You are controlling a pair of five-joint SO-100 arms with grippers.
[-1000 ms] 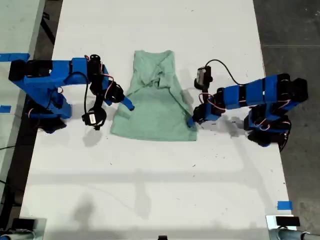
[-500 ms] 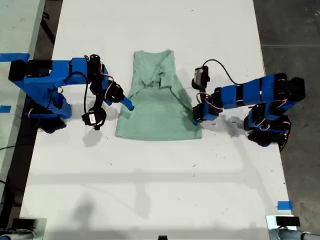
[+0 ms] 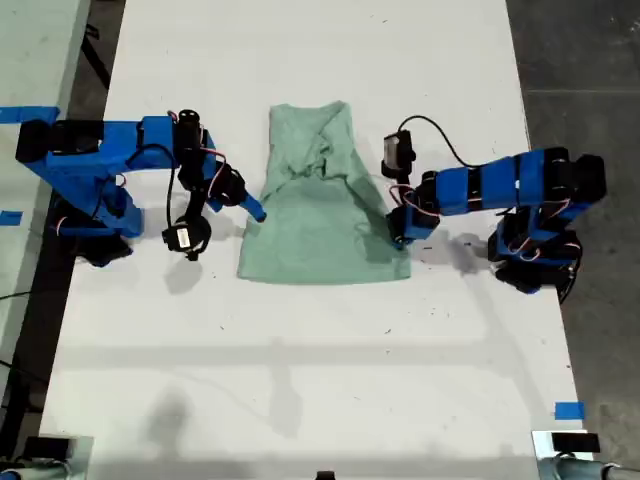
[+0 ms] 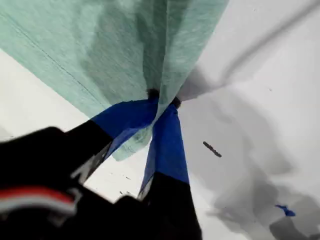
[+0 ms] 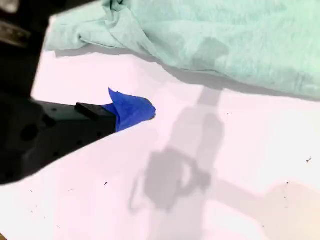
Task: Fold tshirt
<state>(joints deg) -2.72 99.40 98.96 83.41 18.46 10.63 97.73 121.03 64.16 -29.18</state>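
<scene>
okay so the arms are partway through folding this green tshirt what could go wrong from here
1. My first gripper pinches only a small bunch at the edge of the tshirt; the cloth could slip out if pulled hard.
2. My second gripper holds nothing and sits beside the cloth, so a one-sided pull may drag the whole tshirt across the table rather than fold it.
3. The upper part is already bunched and wrinkled, so creases may get folded in.

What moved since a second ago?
My first gripper, shut on the tshirt at its edge, pulled the cloth toward the exterior view's right and lifted slightly; the hem slid that way. My second gripper stayed beside the shirt's other edge, holding nothing.
</scene>
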